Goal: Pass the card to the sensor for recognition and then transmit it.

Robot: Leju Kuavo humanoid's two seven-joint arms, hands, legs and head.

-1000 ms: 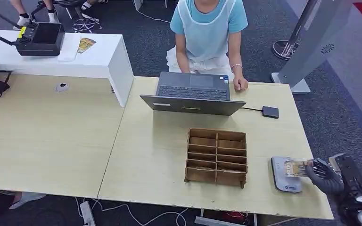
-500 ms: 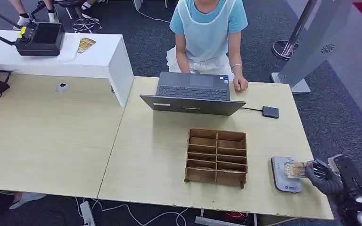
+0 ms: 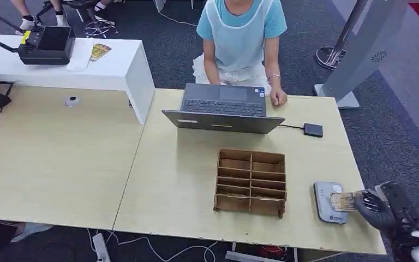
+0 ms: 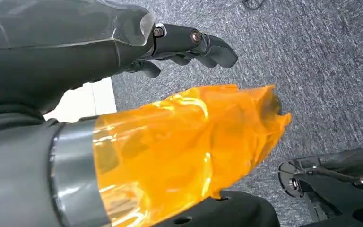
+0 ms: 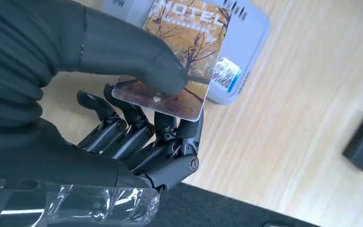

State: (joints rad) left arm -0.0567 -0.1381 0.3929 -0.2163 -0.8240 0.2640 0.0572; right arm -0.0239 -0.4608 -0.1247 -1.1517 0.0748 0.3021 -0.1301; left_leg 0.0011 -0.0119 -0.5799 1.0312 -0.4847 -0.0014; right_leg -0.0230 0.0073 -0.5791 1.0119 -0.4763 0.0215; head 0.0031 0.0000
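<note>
My left hand (image 4: 179, 45) hangs beside my body above the grey carpet, its fingers curled in and holding nothing. On the table (image 3: 174, 180), going from left to right, I see the laptop (image 3: 223, 112) in front of the person (image 3: 240, 38), then the wooden organizer (image 3: 251, 181), then the grey sensor (image 3: 327, 203) near the right edge. My right hand (image 3: 372, 208) pinches the card (image 5: 182, 61) between thumb and fingers and holds it over the sensor, so I judge the recognition step is in hand. Next I must wait for the reading, then lift the card and hand it over. Compared with one second ago, my hand sits slightly lower and nearer to me, the card more over the sensor's near part
</note>
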